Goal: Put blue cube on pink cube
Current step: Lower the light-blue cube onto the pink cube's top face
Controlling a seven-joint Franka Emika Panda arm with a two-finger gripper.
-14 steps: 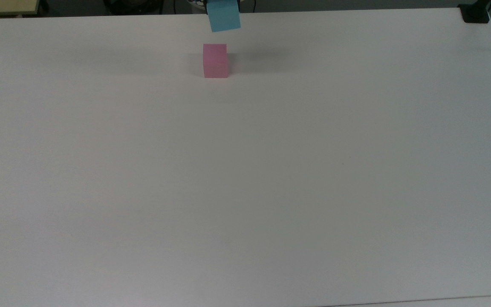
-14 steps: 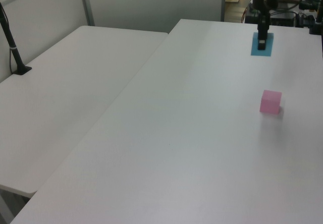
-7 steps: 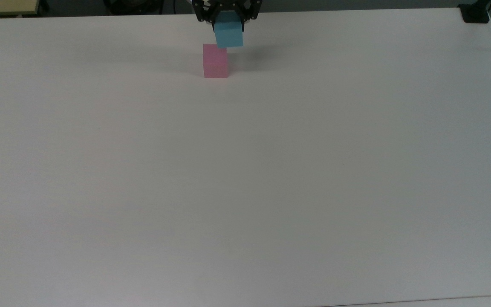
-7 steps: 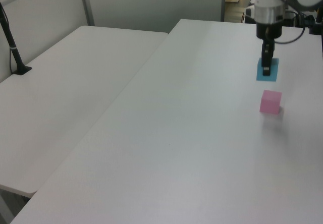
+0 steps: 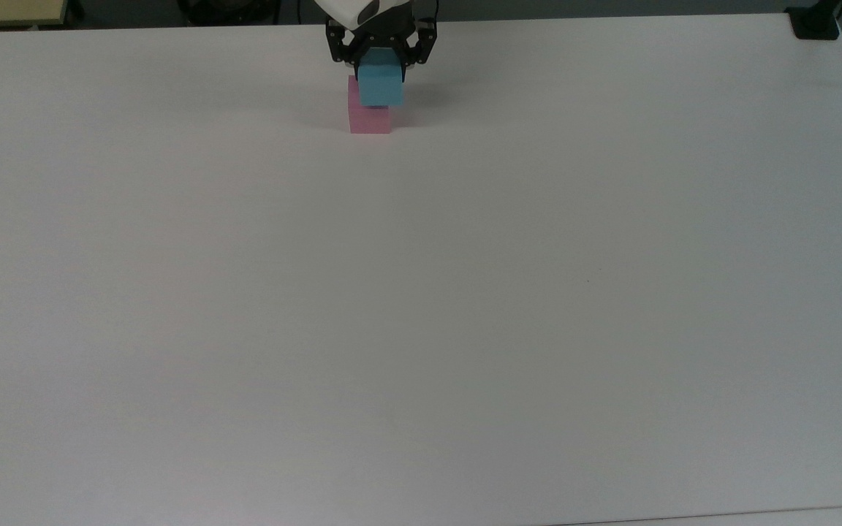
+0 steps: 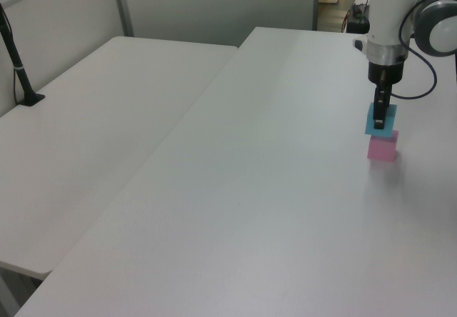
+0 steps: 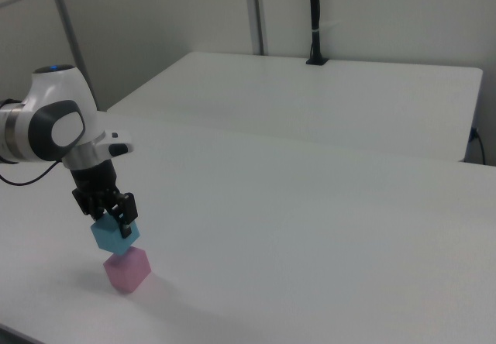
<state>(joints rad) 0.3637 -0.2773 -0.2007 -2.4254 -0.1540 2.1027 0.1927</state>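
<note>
Now we've lowered the gripper, clamped on the small sky-blue matte cube, over the pale pink matte block, so release comes next.

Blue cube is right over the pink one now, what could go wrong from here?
The blue cube, held in the gripper, looks offset from the pink cube: in the top view it overhangs toward the top view's right. Released like this, it may tip off. It also looks rotated relative to the pink cube in the right view, leaving less support. Pressing down off-centre could shove the pink cube across the table.
</note>
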